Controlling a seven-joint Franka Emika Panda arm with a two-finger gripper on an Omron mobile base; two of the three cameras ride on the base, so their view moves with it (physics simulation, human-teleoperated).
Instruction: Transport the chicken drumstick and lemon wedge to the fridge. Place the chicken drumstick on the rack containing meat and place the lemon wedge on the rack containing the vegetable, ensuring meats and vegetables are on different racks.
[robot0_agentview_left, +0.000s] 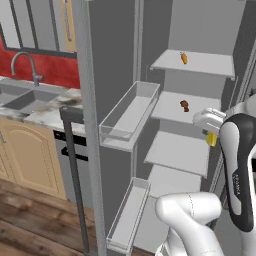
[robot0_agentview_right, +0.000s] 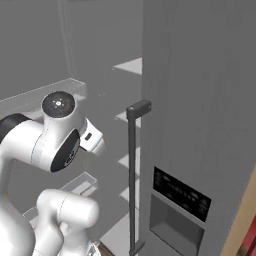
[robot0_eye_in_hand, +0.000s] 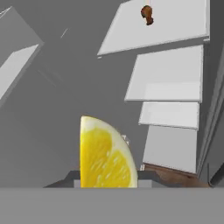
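Lemon wedge (robot0_eye_in_hand: 106, 155): yellow, cut face toward the hand camera, lower part hidden behind the gripper body. In the left base view only a yellow sliver (robot0_agentview_left: 212, 139) shows below the white hand, level with the gap under the fridge's second rack.
Gripper (robot0_agentview_left: 210, 131): clenched on the lemon wedge; fingertips mostly hidden behind the fruit and the hand.
Chicken drumstick (robot0_agentview_left: 184, 105): small brown item on the second rack (robot0_agentview_left: 170, 110) from the top of the fridge, above and left of the lemon wedge; seen again far off in the hand view (robot0_eye_in_hand: 147, 14).
Orange item (robot0_agentview_left: 184, 58): on the top rack (robot0_agentview_left: 210, 64); too small to identify.
Fridge door (robot0_agentview_left: 107, 100): swung open left of the racks, carrying two clear bins (robot0_agentview_left: 127, 117).
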